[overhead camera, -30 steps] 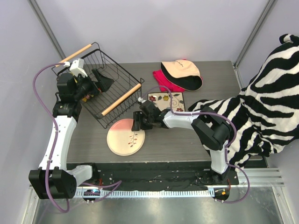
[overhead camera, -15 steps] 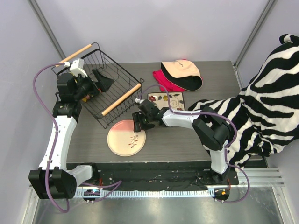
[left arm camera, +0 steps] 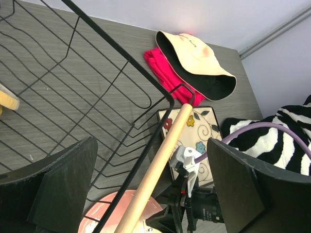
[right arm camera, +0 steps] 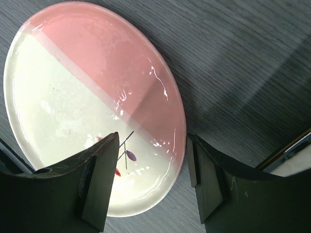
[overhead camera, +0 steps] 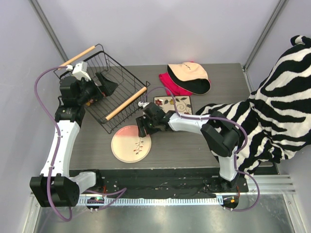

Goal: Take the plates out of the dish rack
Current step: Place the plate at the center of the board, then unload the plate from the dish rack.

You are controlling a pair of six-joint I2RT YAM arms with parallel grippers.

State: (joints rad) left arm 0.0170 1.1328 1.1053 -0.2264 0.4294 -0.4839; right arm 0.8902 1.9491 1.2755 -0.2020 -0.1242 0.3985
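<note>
The dish rack [overhead camera: 114, 82], a black wire basket with wooden rod handles [overhead camera: 126, 103], stands tilted at the back left. My left gripper [overhead camera: 104, 82] hangs open over its inside; in the left wrist view its jaws [left arm camera: 151, 160] frame the rack's near handle [left arm camera: 167, 141] and hold nothing. A round pink-and-cream plate [overhead camera: 127, 145] lies flat on the table in front of the rack. My right gripper [overhead camera: 142, 128] is open at that plate's right rim; its fingers [right arm camera: 99, 184] straddle the plate [right arm camera: 87, 97] without touching it. A square flowered plate [overhead camera: 177, 104] lies behind the right gripper.
A cream-and-black cap [overhead camera: 189, 76] rests on a pink cloth [overhead camera: 167, 83] at the back. A zebra-striped fabric [overhead camera: 282, 107] hangs over the table's right side. The right arm's wrist [left arm camera: 194, 208] sits just beyond the rack's handle.
The right gripper's jaws have spread wider around the pink-and-cream plate's rim, and the plate now lies free on the table. The left arm has hardly moved.
</note>
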